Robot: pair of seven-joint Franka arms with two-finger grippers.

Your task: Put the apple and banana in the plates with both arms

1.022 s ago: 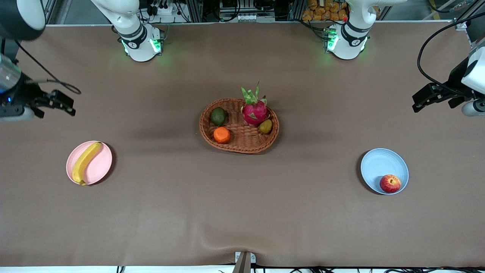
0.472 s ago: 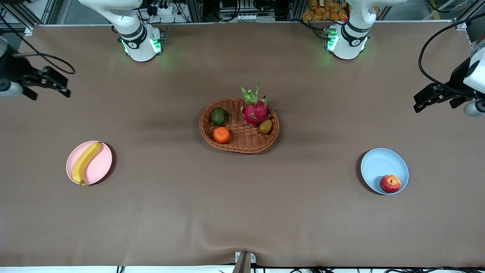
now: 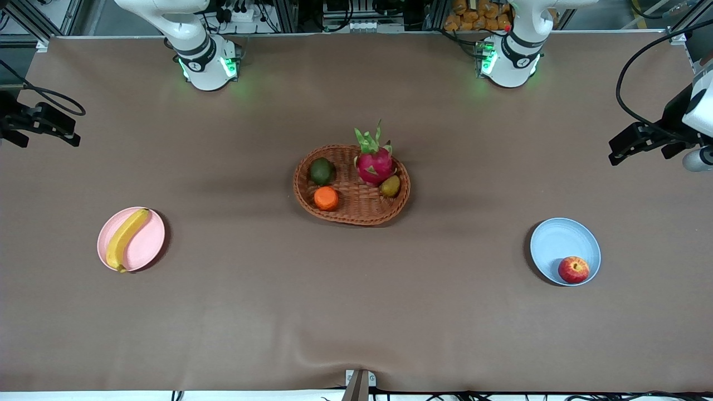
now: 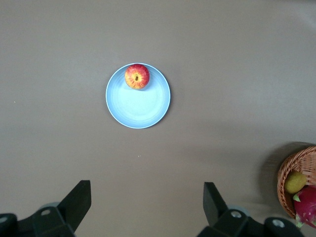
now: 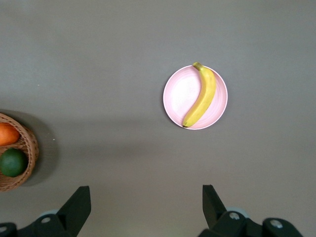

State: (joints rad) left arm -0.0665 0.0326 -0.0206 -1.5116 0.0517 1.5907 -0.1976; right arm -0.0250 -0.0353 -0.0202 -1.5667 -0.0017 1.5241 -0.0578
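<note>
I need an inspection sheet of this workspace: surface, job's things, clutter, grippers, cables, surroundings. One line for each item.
Surface: brown table cover, with a slight wrinkle at the edge nearest the front camera.
Job's things: banana lies across the pink plate; apple sits in the blue plate, at its rim nearest the front camera.
Clutter: wicker basket mid-table holding a dragon fruit, an orange, a dark green fruit and a yellow-green fruit.
Grippers: left gripper open, high over the table near the blue plate; right gripper open, high near the pink plate. Both hold nothing.
Cables: black cable loops to the left wrist.
Surroundings: metal frames and wiring at the robots' bases.
</note>
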